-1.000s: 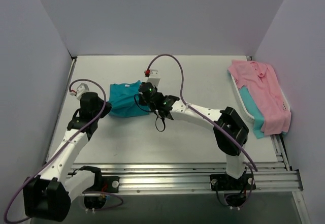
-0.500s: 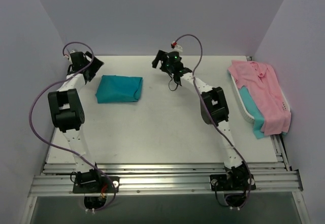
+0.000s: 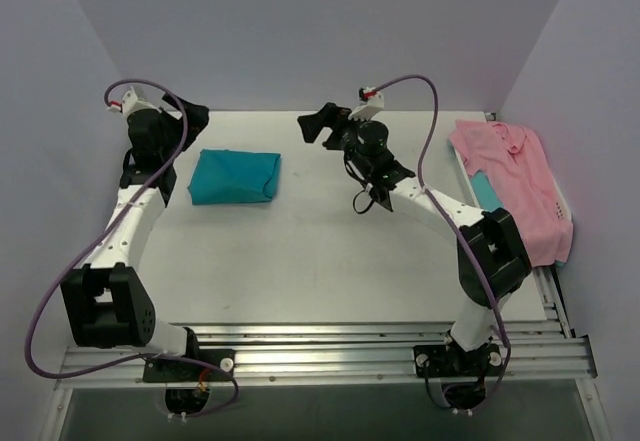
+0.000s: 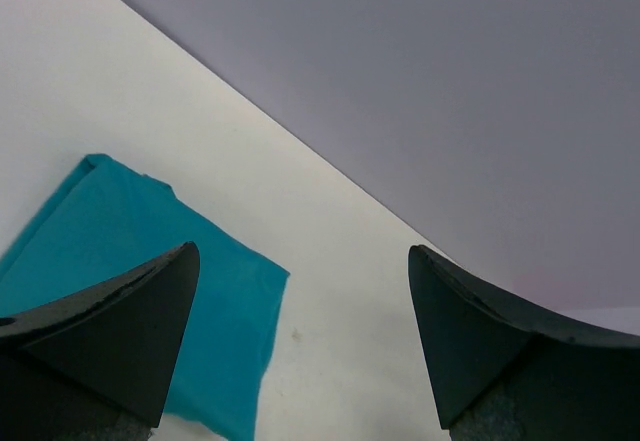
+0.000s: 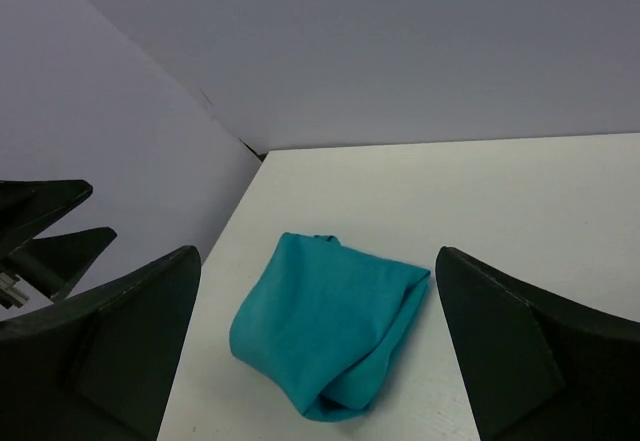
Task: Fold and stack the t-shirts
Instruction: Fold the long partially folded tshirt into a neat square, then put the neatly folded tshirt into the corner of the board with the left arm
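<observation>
A folded teal t-shirt (image 3: 235, 176) lies flat on the white table, back left of centre. My left gripper (image 3: 192, 117) hovers open just left of and behind it, with nothing between its fingers. In the left wrist view (image 4: 302, 248) a corner of the teal t-shirt (image 4: 120, 251) lies below the left finger (image 4: 120, 331). My right gripper (image 3: 318, 125) hangs open to the shirt's right, empty. The right wrist view (image 5: 318, 251) looks down on the teal t-shirt (image 5: 325, 326). A pink collared t-shirt (image 3: 515, 171) lies over another teal t-shirt (image 3: 492, 204) at the right.
The pink and teal shirts rest in a white basket (image 3: 477, 223) at the table's right edge. Lilac walls close in the left, back and right sides. An aluminium rail (image 3: 330, 346) with the arm bases runs along the near edge. The left gripper (image 5: 45, 231) shows in the right wrist view.
A second ago both grippers were shut low at the teal shirt. They have opened and lifted away, leaving it folded on the table; the right arm has since drawn back to the right.
</observation>
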Controlling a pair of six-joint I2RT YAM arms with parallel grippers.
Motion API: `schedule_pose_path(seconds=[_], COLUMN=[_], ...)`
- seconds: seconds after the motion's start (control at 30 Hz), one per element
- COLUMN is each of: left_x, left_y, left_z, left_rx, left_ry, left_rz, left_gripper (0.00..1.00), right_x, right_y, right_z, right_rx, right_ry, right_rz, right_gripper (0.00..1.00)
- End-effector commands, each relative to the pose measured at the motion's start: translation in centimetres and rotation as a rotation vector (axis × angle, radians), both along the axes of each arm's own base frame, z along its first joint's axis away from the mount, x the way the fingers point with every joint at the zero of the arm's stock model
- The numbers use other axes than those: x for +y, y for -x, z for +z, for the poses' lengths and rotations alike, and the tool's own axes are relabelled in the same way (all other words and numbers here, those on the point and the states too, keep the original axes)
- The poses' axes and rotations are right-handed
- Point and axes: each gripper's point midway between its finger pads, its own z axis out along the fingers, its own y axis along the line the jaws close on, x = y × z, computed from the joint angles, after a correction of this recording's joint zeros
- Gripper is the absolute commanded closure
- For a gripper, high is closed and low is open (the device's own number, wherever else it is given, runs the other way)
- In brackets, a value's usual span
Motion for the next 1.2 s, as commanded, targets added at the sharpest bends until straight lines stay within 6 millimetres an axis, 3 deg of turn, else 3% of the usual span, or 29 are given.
schedule_pose_path(seconds=[0.0,0.13,0.17,0.2,0.23,0.27,0.3,0.33,0.4,0.53,0.6,0.73,0.83,1.0,1.1,1.17], left_x=[-2.8,-6.9,-8.5,-9.1,-9.6,-10.2,-10.3,-10.4,-10.7,-11.1,-11.4,-12.9,-14.1,-16.1,-16.9,-16.9], left_y=[1.4,1.5,1.6,1.8,2.1,2.0,2.2,2.6,2.4,2.0,1.7,1.4,1.2,0.6,0.2,0.1], left_z=[-1.4,-5.3,-6.8,-8.1,-8.9,-9.5,-10.3,-12.3,-13.0,-17.0,-17.7,-21.7,-23.1,-23.8,-22.6,-20.5], left_rx=[-0.009,0.033,0.048,0.043,0.045,0.031,0.036,0.064,0.038,0.088,0.072,0.101,0.101,0.089,0.053,0.025], left_ry=[-0.02,-0.001,-0.005,-0.007,-0.007,-0.004,0.007,0.006,0.013,0.025,0.054,0.092,0.105,0.071,0.046,0.038], left_rz=[0.005,-0.065,-0.091,-0.094,-0.094,-0.086,-0.078,-0.074,-0.06,-0.049,-0.049,-0.085,-0.114,-0.174,-0.208,-0.214], left_gripper=[0.06,0.0,0.05,0.06,0.07,0.08,0.09,0.11,0.12,0.13,0.14,0.17,0.18,0.18,0.17,0.16], right_x=[-2.5,-4.0,-4.6,-4.5,-4.7,-5.5,-5.4,-5.6,-6.0,-6.5,-6.7,-6.9,-6.9,-6.5,-6.1,-6.0], right_y=[1.4,5.7,6.2,7.2,7.9,8.7,9.4,9.7,10.6,11.4,11.6,11.9,11.8,11.5,11.3,11.2], right_z=[-2.8,-6.2,-6.8,-6.2,-6.8,-8.9,-9.0,-9.4,-11.3,-13.7,-14.5,-15.7,-16.6,-17.4,-17.6,-17.7], right_rx=[0.025,0.074,0.079,0.056,0.062,0.094,0.093,0.094,0.123,0.158,0.172,0.18,0.193,0.205,0.204,0.204], right_ry=[-0.032,-0.088,-0.093,-0.116,-0.114,-0.092,-0.093,-0.09,-0.064,-0.034,-0.025,-0.022,-0.014,-0.002,-0.002,-0.001], right_rz=[-0.046,-0.032,-0.058,-0.05,-0.053,-0.076,-0.071,-0.074,-0.078,-0.084,-0.088,-0.094,-0.093,-0.083,-0.072,-0.068], right_gripper=[0.0,0.0,0.0,0.0,0.0,0.0,0.0,0.0,0.0,0.0,0.0,0.0,0.0,0.0,0.0,0.0])
